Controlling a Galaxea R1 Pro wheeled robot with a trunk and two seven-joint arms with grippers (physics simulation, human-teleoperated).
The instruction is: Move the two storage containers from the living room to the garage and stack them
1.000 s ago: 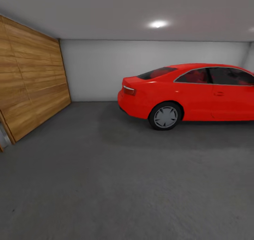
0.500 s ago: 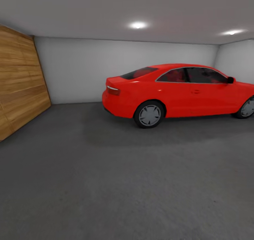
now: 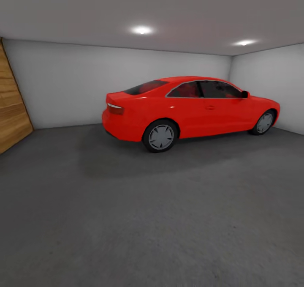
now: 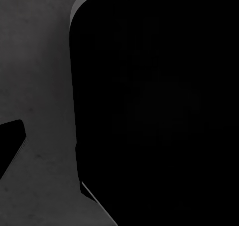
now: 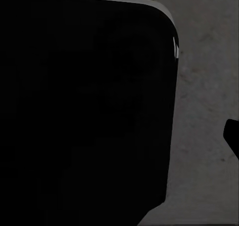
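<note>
- Dark grey, matte floor [image 3: 139,219] fills the lower half of our head view; faint mottling, concrete-like, with a soft shadow spreading under and ahead of the car.
- We are inside the garage [image 3: 63,84]: plain white walls at the back and right, meeting in a corner at the far right.
- Wooden plank door [image 3: 10,105] shows as a narrow strip at the left edge, horizontal boards, standing on the grey floor.
- Pale ceiling carries two recessed lights [image 3: 142,30], both lit.
- Red car [image 3: 185,107] stands near the back wall, tail towards the wooden door, nose towards the right wall; two wheels on the near side visible.
- Left wrist view: a large black rounded shape [image 4: 154,106] against grey floor; we cannot tell the left end effector's state.
- Right wrist view: a similar black rounded shape [image 5: 84,111] over grey floor; right end effector state likewise undeterminable.
- We cannot place the storage containers from these views.
</note>
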